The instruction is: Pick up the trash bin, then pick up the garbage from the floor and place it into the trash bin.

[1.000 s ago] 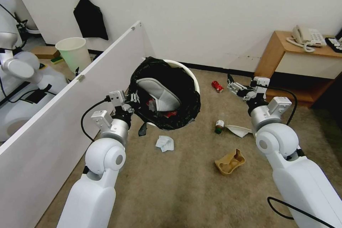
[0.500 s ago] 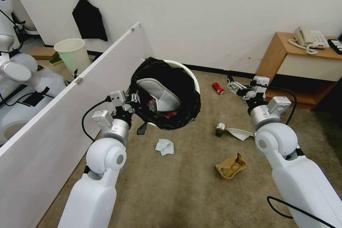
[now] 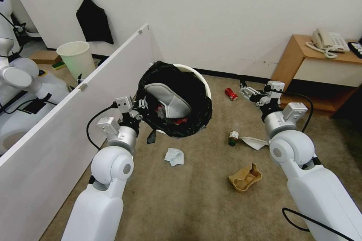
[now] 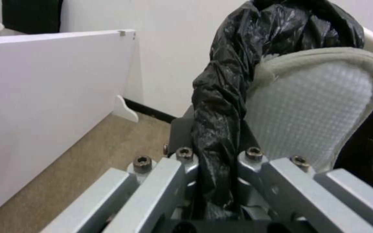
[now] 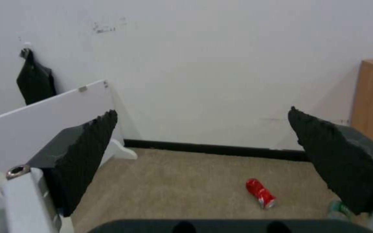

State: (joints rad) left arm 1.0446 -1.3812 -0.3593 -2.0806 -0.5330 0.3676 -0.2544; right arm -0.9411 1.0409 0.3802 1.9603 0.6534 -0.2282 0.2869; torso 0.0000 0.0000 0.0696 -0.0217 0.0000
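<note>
While your left gripper (image 3: pixel 140 104) pinches the trash bin (image 3: pixel 177 98) by its bag-covered rim, held tilted above the carpet | right gripper (image 3: pixel 247 91) spread wide, near the red can (image 3: pixel 230 93) | can looks light, stiff, likely to roll; grasp across its middle.

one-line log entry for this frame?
left gripper: shut on trash bin rim, bin lifted | right gripper: open, above red can | slipper: in bin

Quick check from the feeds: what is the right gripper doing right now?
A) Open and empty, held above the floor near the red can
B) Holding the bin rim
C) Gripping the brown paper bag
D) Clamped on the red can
A: the right gripper has its jaws spread with nothing between them, and the red can lies on the carpet beyond it.
</note>
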